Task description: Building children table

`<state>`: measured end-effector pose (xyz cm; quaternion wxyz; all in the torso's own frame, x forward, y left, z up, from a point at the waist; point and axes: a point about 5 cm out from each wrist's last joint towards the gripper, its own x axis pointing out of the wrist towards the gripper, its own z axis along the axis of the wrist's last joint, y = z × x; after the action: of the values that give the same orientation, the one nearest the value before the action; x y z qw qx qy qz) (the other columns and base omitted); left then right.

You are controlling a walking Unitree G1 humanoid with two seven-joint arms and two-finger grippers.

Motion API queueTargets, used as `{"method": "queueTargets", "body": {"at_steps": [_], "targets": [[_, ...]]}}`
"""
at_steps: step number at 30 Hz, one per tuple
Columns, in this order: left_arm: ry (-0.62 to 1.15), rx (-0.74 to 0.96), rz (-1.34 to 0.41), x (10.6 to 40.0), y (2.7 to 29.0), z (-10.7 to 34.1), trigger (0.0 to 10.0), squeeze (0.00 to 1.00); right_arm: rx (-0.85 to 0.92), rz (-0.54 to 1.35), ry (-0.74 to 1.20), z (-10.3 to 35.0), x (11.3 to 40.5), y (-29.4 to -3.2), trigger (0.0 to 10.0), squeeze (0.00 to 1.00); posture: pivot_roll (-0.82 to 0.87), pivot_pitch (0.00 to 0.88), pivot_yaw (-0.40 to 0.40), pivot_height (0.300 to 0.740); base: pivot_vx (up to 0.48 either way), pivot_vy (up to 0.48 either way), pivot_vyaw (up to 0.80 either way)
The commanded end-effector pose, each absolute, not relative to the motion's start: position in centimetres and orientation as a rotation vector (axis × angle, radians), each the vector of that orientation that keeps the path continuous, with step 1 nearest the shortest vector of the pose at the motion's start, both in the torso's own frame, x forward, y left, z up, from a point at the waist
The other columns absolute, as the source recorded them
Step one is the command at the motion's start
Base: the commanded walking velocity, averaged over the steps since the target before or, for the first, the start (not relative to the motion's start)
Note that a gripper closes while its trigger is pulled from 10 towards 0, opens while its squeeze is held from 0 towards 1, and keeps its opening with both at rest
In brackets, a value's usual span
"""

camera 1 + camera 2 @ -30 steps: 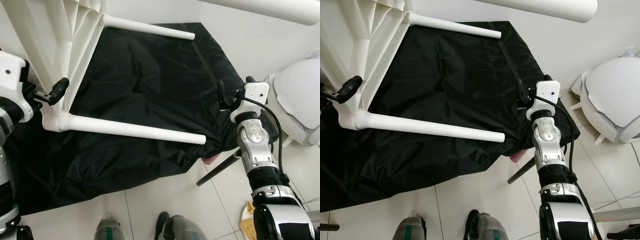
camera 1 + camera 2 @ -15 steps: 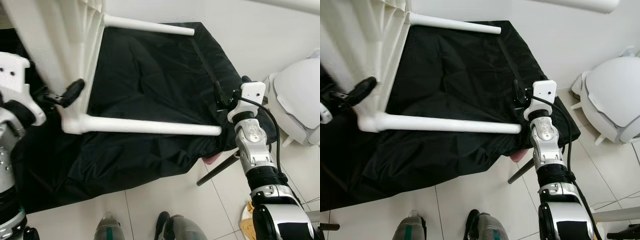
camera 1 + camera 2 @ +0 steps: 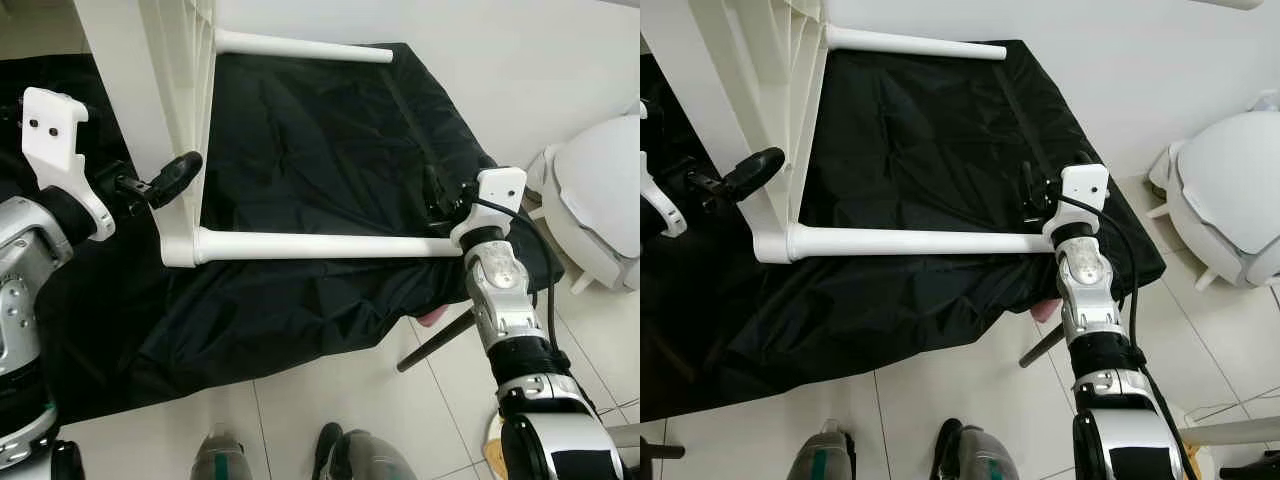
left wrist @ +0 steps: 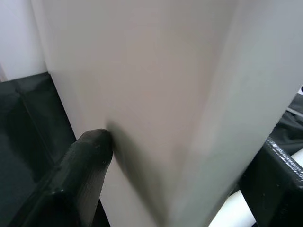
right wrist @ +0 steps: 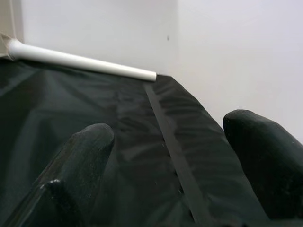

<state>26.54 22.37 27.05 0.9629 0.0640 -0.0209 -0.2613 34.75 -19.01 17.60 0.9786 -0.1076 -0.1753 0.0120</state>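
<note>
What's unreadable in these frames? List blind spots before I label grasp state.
- Table top: cut off by the top edge in both eye views, so its full shape is unknown.
- Left gripper: the white panel between its fingers hides the contact, and the left wrist view is blurred.
- End of the near leg: sits against the right gripper from the head views; touching or apart, cannot tell.
- Whatever lies beneath the black cloth: covered.

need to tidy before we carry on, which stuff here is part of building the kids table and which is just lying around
Part of the job:
white table frame
near table leg
far table leg
left gripper, clamped on the frame
right gripper, open by the near leg's tip

Lying about:
black cloth
white lidded bin
</note>
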Motion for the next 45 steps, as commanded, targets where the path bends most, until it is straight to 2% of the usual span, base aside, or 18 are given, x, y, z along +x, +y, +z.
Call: {"method": "queueTargets", "body": {"at_steps": [1,11,21,22,27,28,29,42,43,45], "targets": [[-0.056,0.129,-0.745,25.1,20.9,27.4,10.0,0.0,-0.215,0.016,-0.34,17.3,34.6,-19.4,10.0,0.0,0.11,0.114,-0.02,0.74,0.0,0.0,0.0],[-0.024,0.071,-0.773,23.6,22.4,26.9,10.0,0.0,-0.213,0.052,-0.34,17.4,35.0,-18.6,10.0,0.0,0.12,0.099,-0.041,0.74,0.0,0.0,0.0],[-0.039,0.074,-0.758,23.5,22.2,27.1,10.0,0.0,-0.215,0.071,-0.342,17.7,35.2,-18.3,10.0,0.0,0.13,0.09,-0.047,0.74,0.0,0.0,0.0],[-0.029,0.067,-0.746,23.6,22.2,27.0,10.0,1.0,-0.214,0.071,-0.342,17.7,35.2,-18.3,10.0,0.0,0.12,0.092,-0.045,0.74,0.0,0.0,0.0],[-0.011,0.1,-0.718,23.8,22.2,27.1,10.0,1.0,-0.214,0.068,-0.344,17.6,35.1,-18.3,10.0,0.0,0.12,0.096,-0.041,0.74,0.0,0.0,0.0],[-0.007,0.112,-0.712,23.9,22.1,27.1,10.0,0.69,-0.215,0.067,-0.344,17.6,35.0,-18.3,10.0,0.0,0.12,0.099,-0.04,0.74,0.0,0.0,0.0],[-0.002,0.119,-0.707,23.9,22.1,27.2,10.0,0.0,-0.216,0.065,-0.343,17.5,35.0,-18.4,10.0,0.0,0.12,0.102,-0.038,0.74,0.0,0.0,0.0],[0.05,0.135,-0.733,23.4,22.1,27.0,10.0,0.0,-0.217,0.053,-0.341,17.5,34.9,-18.8,10.0,0.0,0.12,0.108,-0.033,0.74,0.0,0.0,0.0],[0.053,0.138,-0.732,23.3,22.1,27.0,10.0,1.0,-0.216,0.053,-0.34,17.5,34.9,-18.7,10.0,0.0,0.12,0.108,-0.034,0.74,0.0,0.0,0.0],[0.055,0.145,-0.727,23.3,22.2,27.1,10.0,1.0,-0.216,0.054,-0.34,17.5,35.0,-18.7,10.0,0.0,0.12,0.109,-0.035,0.74,0.0,0.0,0.0]]}}
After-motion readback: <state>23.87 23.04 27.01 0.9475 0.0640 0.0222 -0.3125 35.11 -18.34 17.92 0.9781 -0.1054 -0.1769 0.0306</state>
